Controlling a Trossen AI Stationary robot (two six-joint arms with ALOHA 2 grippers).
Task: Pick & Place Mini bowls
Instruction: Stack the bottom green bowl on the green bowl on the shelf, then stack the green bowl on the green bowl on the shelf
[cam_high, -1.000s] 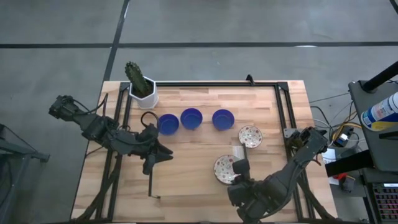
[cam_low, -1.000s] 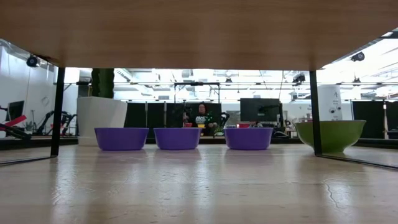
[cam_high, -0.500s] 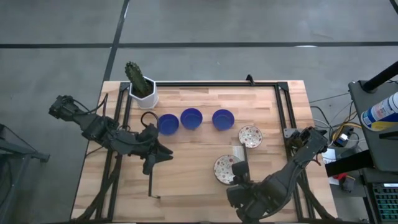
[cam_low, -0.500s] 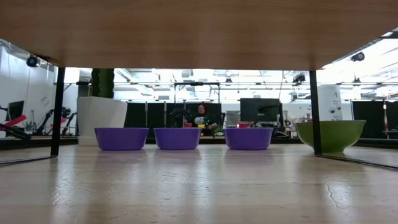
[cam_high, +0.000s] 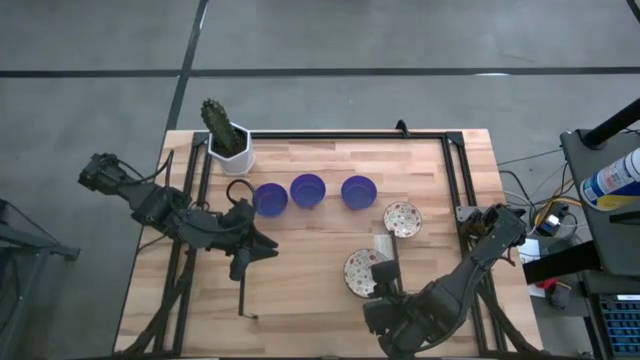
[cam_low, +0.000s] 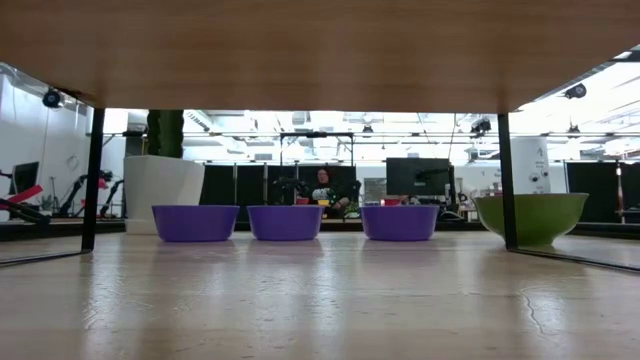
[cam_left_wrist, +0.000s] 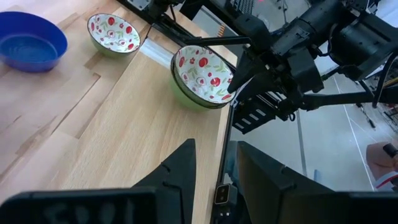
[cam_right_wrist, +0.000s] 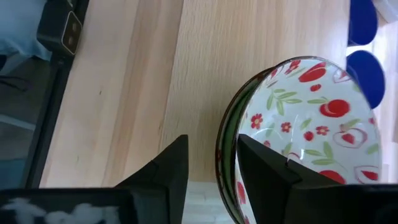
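Note:
Three blue mini bowls (cam_high: 308, 190) stand in a row on their bases toward the table's far side. One white floral mini bowl (cam_high: 402, 218) sits to their right. A nested stack of two floral bowls stands nearer the near edge, with my right gripper (cam_high: 379, 279) part open at its rim. In the left wrist view the top bowl (cam_left_wrist: 202, 74) sits about level. My left gripper (cam_high: 267, 247) hovers left of centre, open and holding nothing. The low view shows the blue bowls (cam_low: 285, 222) and one green-sided bowl (cam_low: 530, 218). My right gripper straddles the top floral bowl's rim (cam_right_wrist: 219, 146), on the side toward the table's near right. One finger (cam_right_wrist: 267, 168) is inside the bowl and one outside. The fingers come slanting from the near right. The bowl is about level, and its underside (cam_left_wrist: 189, 102) appears to rest in the bowl beneath it.
A white hexagonal pot with a cactus (cam_high: 229, 143) stands at the far left corner. A black metal frame (cam_high: 455, 180) runs along the table's edges. Bare wood lies between the two grippers near the near edge. A person sits far off in the room (cam_low: 324, 188).
My right arm has drawn back slightly toward the table's near edge while opening at the floral bowl's rim. The bowl has hardly shifted.

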